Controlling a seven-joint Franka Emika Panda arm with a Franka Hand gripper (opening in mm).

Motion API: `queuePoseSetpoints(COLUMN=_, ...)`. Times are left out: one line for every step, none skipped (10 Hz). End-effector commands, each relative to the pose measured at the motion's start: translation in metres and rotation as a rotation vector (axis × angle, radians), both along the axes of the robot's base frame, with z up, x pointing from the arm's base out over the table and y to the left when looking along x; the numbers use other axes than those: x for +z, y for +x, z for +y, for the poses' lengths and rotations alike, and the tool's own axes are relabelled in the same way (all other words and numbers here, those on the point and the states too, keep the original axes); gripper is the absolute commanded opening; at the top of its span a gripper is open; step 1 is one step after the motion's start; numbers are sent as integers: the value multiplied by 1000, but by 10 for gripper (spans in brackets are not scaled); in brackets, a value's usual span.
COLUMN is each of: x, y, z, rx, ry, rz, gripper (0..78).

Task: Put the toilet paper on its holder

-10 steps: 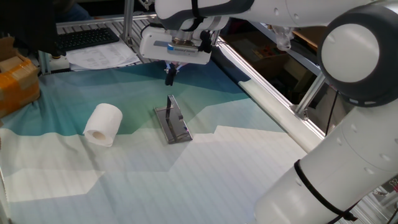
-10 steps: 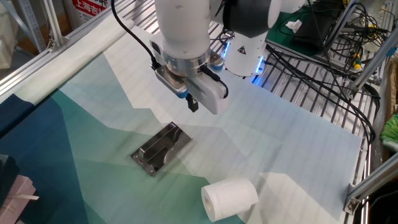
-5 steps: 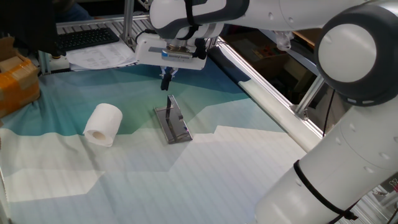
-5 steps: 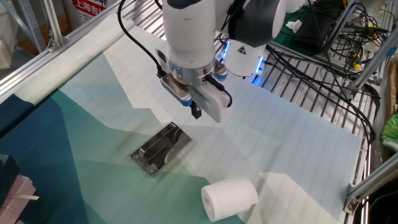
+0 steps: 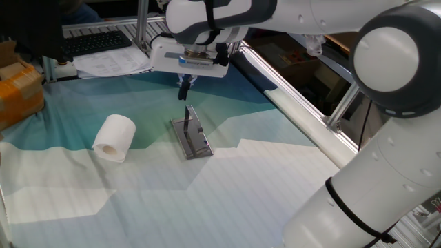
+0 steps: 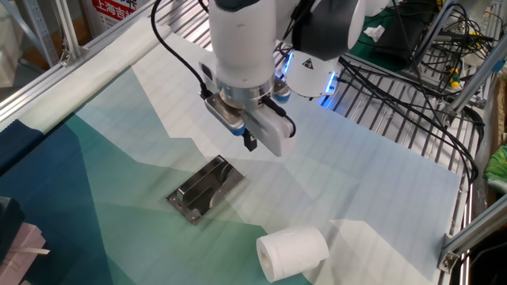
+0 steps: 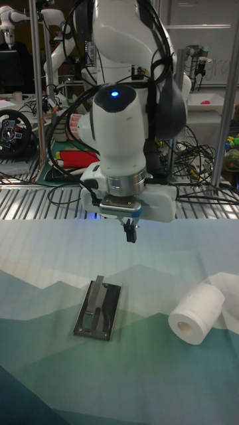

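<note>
The toilet paper lies on its side on the cloth, its hollow core showing. The holder is a grey metal plate with a thin bar, resting on the cloth apart from the roll. My gripper hangs above the cloth just behind the holder, its dark fingers pressed together with nothing between them. It is well away from the roll.
A keyboard and papers sit at the far table edge, with a brown taped box at the left. Metal frame rails border the table, and cables run over the grating behind the arm.
Over the last second the gripper shifted slightly along the cloth and turned a little about its axis; since half a second ago it has held still. Roll and holder have not moved.
</note>
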State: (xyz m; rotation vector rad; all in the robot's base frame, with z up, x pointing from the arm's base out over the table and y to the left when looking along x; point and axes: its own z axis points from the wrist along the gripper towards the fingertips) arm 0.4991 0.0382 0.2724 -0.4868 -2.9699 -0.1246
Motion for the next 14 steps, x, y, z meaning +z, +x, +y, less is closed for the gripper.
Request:
queuePoseSetpoints(x=1, y=1, z=0, rx=7, ry=2, rz=28, gripper=0)
queuePoseSetpoints(x=1, y=1, z=0, rx=9, ry=2, rz=28, gripper=0)
queuePoseSetpoints(x=1, y=1, z=0, rx=13, ry=5, rz=28, gripper=0)
queuePoseSetpoints(x=1, y=1, z=0, rx=8, ry=13, rz=26, gripper=0)
queuePoseSetpoints(x=1, y=1, z=0, rx=3, ry=17, rz=28, gripper=0)
queuePoseSetpoints(x=0, y=0, z=1, rx=1, ry=16, rz=28, gripper=0)
queuePoseSetpoints(x=-2, y=0, z=3, rx=-3, ry=14, rz=28, gripper=0)
queuePoseSetpoints(x=-3, y=0, z=4, rx=-5, ry=15, rz=29, gripper=0)
queuePoseSetpoints(x=-10, y=0, z=11, rx=-17, ry=13, rz=27, gripper=0)
queuePoseSetpoints(x=-15, y=-1, z=16, rx=-24, ry=12, rz=26, gripper=0)
queuePoseSetpoints(x=-19, y=0, z=22, rx=-35, ry=12, rz=26, gripper=0)
queuePoseSetpoints(x=-22, y=2, z=28, rx=-46, ry=11, rz=28, gripper=0)
queuePoseSetpoints(x=-25, y=5, z=35, rx=-60, ry=9, rz=26, gripper=0)
queuePoseSetpoints(x=-25, y=5, z=35, rx=-61, ry=9, rz=26, gripper=0)
